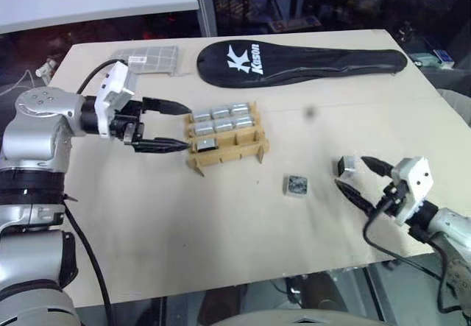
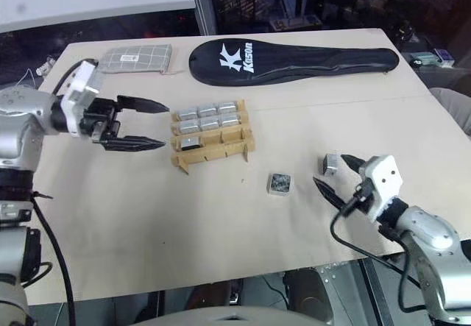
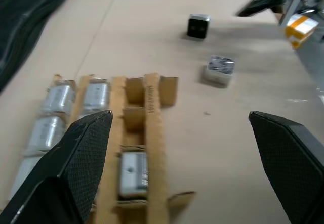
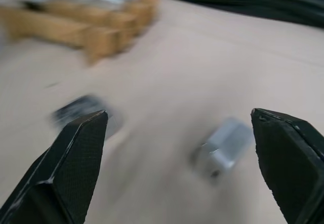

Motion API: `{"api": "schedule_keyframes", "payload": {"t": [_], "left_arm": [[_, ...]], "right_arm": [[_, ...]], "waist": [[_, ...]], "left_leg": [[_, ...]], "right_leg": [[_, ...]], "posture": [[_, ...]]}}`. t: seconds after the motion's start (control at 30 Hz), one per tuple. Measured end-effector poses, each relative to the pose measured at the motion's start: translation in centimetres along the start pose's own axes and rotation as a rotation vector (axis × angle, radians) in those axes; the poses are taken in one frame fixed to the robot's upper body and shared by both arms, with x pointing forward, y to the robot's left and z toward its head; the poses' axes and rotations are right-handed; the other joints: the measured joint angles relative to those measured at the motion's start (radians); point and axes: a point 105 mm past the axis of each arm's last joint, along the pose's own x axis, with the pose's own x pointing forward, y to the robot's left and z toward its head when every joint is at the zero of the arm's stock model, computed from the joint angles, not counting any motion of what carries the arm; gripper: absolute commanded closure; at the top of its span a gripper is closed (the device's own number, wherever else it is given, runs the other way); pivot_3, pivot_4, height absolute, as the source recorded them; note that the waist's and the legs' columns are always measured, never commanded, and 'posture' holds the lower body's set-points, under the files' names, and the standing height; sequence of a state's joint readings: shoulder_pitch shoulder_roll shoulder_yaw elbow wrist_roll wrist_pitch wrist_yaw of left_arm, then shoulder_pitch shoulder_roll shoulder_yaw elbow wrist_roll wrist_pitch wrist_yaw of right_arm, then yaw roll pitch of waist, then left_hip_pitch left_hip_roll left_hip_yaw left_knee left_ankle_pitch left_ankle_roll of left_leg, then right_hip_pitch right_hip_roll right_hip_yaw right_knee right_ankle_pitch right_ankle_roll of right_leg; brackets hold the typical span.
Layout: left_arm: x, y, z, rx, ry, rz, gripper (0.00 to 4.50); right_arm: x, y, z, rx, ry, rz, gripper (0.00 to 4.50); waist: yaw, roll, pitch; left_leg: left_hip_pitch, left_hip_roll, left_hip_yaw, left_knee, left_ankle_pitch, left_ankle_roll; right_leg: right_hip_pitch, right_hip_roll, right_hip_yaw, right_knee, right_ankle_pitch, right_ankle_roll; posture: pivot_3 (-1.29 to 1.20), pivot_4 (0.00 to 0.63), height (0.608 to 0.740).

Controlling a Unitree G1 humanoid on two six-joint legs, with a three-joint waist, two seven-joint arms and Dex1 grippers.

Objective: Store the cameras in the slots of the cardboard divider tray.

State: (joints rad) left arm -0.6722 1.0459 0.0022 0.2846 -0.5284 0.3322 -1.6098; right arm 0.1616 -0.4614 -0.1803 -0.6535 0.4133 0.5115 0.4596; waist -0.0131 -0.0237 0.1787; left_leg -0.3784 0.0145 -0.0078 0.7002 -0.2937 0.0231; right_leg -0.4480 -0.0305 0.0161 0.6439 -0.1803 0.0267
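- In my right wrist view, the cardboard divider tray (image 4: 86, 24) is a smeared blur, and I cannot count its slots.
- The two loose cameras (image 4: 225, 145) there are blurry too.
- The racket cover (image 3: 25, 27) is cut off by my left wrist view's edge.

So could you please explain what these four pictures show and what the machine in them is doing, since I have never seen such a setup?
It is a humanoid robot with two arms, each ending in a hand of two black fingers. Two pictures come from a camera on its head, looking down at a table. The other two come from cameras on its wrists, looking out between the fingers.

On the table stands a cardboard divider tray with seven small metal cameras in its slots and two slots empty. Two more cameras lie loose: one in front of the tray, one near the right hand. Behind lie a black racket cover and a grey checked pouch.

The left hand is beside the tray. Both hands are open and hold nothing.
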Motion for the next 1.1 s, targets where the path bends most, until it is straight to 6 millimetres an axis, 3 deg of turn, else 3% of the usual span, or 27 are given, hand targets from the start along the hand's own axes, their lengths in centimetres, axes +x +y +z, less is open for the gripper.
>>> {"api": "schedule_keyframes", "payload": {"t": [0.2,0.3,0.4,0.6,0.63,0.97,1.03,1.1], "left_arm": [[-0.7,-1.3,-0.8,0.003,0.022,-0.024,0.04],[-0.5,-1.4,-0.6,0.013,0.005,-0.036,0.04],[-0.4,-1.4,-0.4,0.038,-0.012,-0.042,0.0],[-0.6,-1.6,-0.3,0.051,-0.02,-0.044,0.0],[-0.6,-1.6,-0.3,0.05,-0.019,-0.044,0.0],[-0.9,-1.9,-0.8,0.047,-0.011,-0.043,0.0],[-1.0,-1.9,-0.9,0.045,-0.008,-0.04,0.0],[-1.1,-1.9,-0.9,0.045,-0.01,-0.035,0.0]], "right_arm": [[1.8,-0.3,-1.8,0.152,0.109,-0.272,0.0],[2.5,0.1,-2.1,0.198,0.133,-0.304,0.0],[3.0,0.2,-2.2,0.216,0.152,-0.323,0.85],[2.9,0.2,-2.5,0.221,0.172,-0.333,3.58],[2.9,0.2,-2.5,0.217,0.174,-0.331,3.82],[3.8,-0.7,-1.8,0.12,0.167,-0.232,3.83],[4.9,-0.9,0.3,0.049,0.103,-0.116,3.83],[6.1,-0.3,4.0,-0.052,-0.012,0.036,3.83]], "waist": [[0.005,0.0,0.0],[0.002,0.0,0.0],[0.0,0.0,0.0],[-0.002,0.0,0.0],[-0.002,0.0,0.0],[-0.003,0.0,0.0],[-0.007,0.001,0.001],[-0.009,0.001,0.001]], "left_leg": [[0.0,0.001,0.0,0.0,0.0,0.0],[-0.001,0.001,0.0,0.0,0.0,0.0],[-0.001,0.001,0.0,0.0,0.0,0.0],[-0.001,0.001,0.0,0.0,-0.001,0.001],[-0.001,0.001,0.0,0.0,-0.001,0.001],[0.0,0.001,0.001,0.0,-0.001,0.001],[0.0,0.001,0.002,0.0,-0.001,0.001],[0.0,0.002,0.001,-0.001,-0.001,0.001]], "right_leg": [[0.0,0.001,-0.001,0.0,0.0,-0.001],[0.0,0.001,0.0,-0.001,0.0,-0.001],[0.0,0.001,0.0,-0.001,0.0,-0.001],[0.0,0.001,0.0,-0.002,-0.001,-0.001],[0.0,0.001,0.0,-0.002,-0.001,-0.001],[0.0,0.001,0.0,-0.002,-0.001,0.0],[-0.001,0.001,0.001,-0.002,-0.001,0.0],[-0.001,0.003,0.0,-0.002,-0.001,0.0]], "posture": [[0.0,0.15,0.74],[0.0,0.15,0.74],[0.0,0.15,0.74],[0.0,0.15,0.74],[0.0,0.15,0.74],[0.0,0.15,0.74],[0.0,0.15,0.74],[0.0,0.15,0.74]]}}
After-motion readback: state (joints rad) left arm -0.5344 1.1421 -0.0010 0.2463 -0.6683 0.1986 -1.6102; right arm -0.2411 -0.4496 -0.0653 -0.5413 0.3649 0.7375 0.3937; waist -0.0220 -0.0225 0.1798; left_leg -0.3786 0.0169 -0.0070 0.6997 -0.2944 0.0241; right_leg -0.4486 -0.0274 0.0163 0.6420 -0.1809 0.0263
